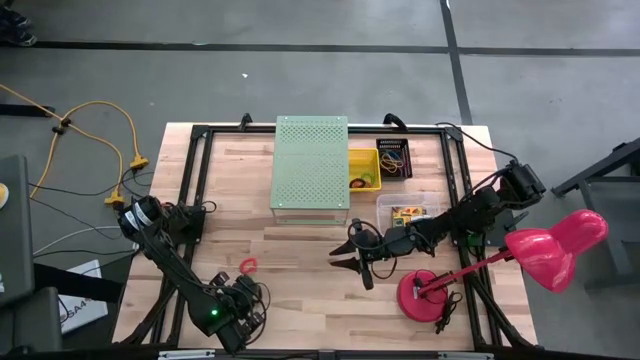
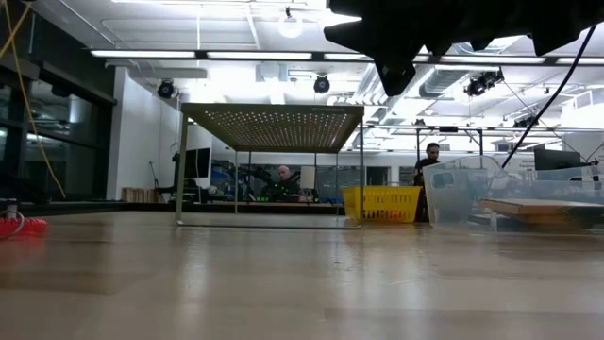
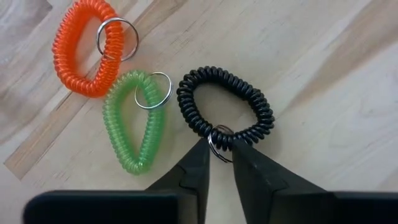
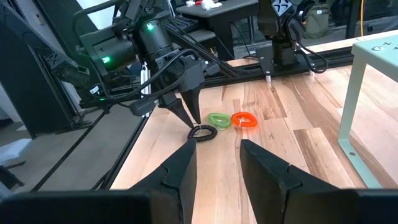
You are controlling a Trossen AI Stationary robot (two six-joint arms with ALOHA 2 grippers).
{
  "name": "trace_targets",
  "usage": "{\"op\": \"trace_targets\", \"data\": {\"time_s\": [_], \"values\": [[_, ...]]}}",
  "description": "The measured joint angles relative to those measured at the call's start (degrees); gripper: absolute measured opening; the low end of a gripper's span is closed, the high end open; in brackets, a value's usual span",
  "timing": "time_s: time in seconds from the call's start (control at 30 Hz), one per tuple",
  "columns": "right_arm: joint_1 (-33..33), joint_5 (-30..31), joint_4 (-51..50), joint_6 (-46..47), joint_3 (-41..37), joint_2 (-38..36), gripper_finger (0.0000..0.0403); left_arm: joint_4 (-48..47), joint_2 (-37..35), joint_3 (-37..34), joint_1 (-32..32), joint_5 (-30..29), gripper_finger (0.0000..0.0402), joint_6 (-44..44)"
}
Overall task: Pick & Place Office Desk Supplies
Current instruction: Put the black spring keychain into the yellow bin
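We saw the left gripper [image 3: 219, 152] fingers part-open, straddling the black band [image 3: 225, 109], gripping nothing yet. We judged they should close squarely on its near coil; the right gripper [image 4: 217, 155] hung open, empty.

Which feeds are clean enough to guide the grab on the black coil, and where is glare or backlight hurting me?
Left wrist view: black coil sharp, evenly lit, left claw at its ring. Low view: ceiling lights backlight everything, arm overhead just a silhouette. High view: coils hidden under the left arm.
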Motion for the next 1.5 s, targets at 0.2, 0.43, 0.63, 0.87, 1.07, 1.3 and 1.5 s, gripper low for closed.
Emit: {"op": "trace_targets", "data": {"time_s": [0.2,0.43,0.63,0.87,1.07,1.3,1.5], "values": [[0.0,0.0,0.0,0.0,0.0,0.0,0.0111,0.0,0.0,0.0,0.0,0.0,0.0008,0.0],[0.0,0.0,0.0,0.0,0.0,0.0,0.0111,0.0,0.0,0.0,0.0,0.0,0.0003,0.4],[0.0,0.0,0.0,0.0,0.0,0.0,0.0111,0.0,0.0,0.0,0.0,0.1,0.0003,0.6],[0.0,0.0,0.0,0.0,0.0,0.0,0.0111,0.0,0.0,0.0,0.0,0.2,0.0001,1.9],[0.0,0.0,0.0,0.0,0.0,0.0,0.0111,0.0,0.0,0.0,0.0,-2.8,0.0,5.1],[0.0,0.0,0.0,0.0,0.0,0.0,0.0111,0.0,-0.3,0.0,0.0,-7.5,0.0,7.7],[0.0,-0.7,0.0,1.2,0.0,0.0,0.0111,0.0,-3.9,0.0,0.0,-14.6,0.0,11.6]]}}
